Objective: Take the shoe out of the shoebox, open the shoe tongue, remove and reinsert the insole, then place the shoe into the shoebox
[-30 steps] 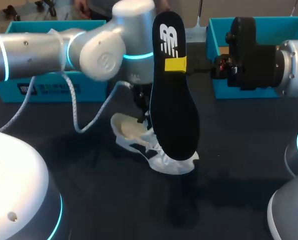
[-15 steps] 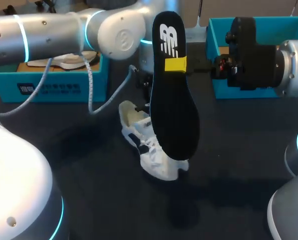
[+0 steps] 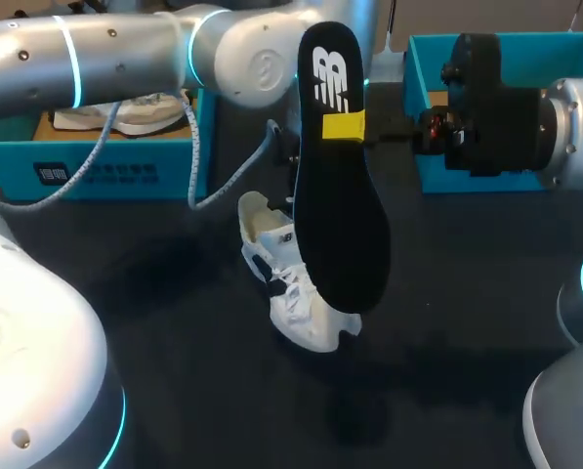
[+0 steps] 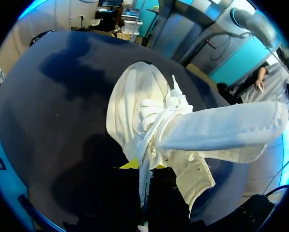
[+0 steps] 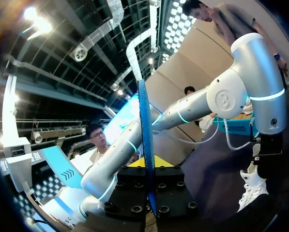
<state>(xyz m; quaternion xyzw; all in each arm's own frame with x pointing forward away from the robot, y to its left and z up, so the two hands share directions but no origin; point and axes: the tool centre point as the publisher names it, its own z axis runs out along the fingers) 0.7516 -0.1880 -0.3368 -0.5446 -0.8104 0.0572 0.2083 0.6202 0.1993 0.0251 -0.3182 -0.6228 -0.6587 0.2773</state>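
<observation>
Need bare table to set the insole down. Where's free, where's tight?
Free: the dark table right of the shoe, below the right shoebox; the strip left of the shoe, in front of the left shoebox; the near edge between the arm bases. Tight: over the shoe, where the left arm and the hanging insole meet.

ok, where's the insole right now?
Head view, centre: the insole stands upright in the air, held by the right gripper, its lower end overlapping the white shoe.
</observation>
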